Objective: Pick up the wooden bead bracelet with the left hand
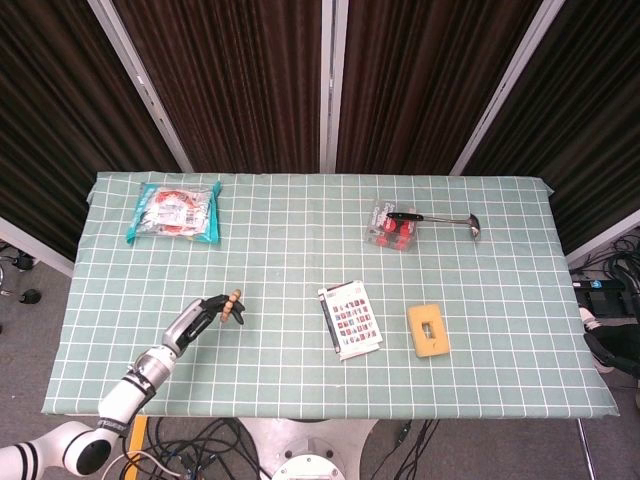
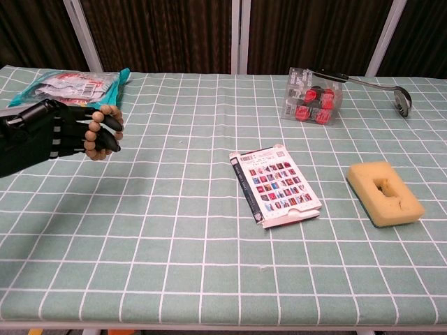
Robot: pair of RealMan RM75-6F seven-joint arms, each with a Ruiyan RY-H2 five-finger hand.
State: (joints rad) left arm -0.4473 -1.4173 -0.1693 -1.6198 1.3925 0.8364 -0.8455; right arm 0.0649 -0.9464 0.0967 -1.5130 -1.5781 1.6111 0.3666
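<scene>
Bracelet in the left hand, clear of the table

The left hand point(image 2: 66, 134) has its fingers curled around the wooden bead bracelet point(image 2: 100, 130), holding it raised off the cloth near the table's left front — a grip that looks meant to keep the loop from sliding off. The right hand is out of sight. Below is a green checked tablecloth point(image 1: 290, 260) — dark curtains point(image 1: 230, 80) hang behind the table, and cables lie on the floor.
</scene>
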